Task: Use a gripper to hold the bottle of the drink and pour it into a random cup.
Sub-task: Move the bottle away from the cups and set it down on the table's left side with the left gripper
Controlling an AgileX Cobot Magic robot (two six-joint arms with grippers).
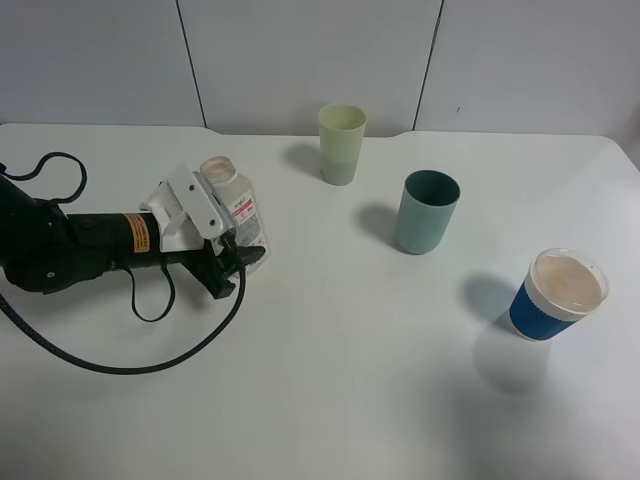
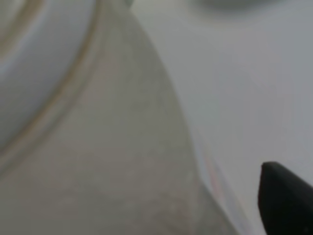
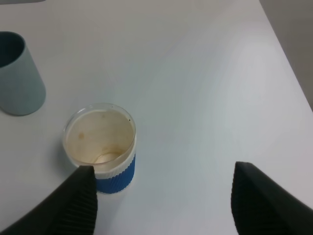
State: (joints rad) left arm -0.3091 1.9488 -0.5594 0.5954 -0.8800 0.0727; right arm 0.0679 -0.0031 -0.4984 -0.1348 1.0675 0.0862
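Showing the whole table from above, the high exterior view places the left gripper (image 1: pixel 222 232) around the bottle of the drink (image 1: pixel 236 208) at the left side, well apart from the pale yellow-green cup (image 1: pixel 341 143), the teal cup (image 1: pixel 427 211) and the blue cup (image 1: pixel 556 294). Its jaws appear closed on the bottle's body below the open neck, though contact is not plainly visible. Being small, clear plastic and part-filled, the bottle is judged light, somewhat yielding and likely smooth; the flat labelled sides look the best hold, and with no cap any tilt could spill.

Left wrist view: the bottle (image 2: pixel 98 161) fills the picture, blurred, beside one dark fingertip (image 2: pixel 286 203).

Right wrist view: the right gripper (image 3: pixel 164 203) hangs with jaws spread wide and empty above the blue cup (image 3: pixel 102 152); the teal cup (image 3: pixel 18 78) stands nearby.
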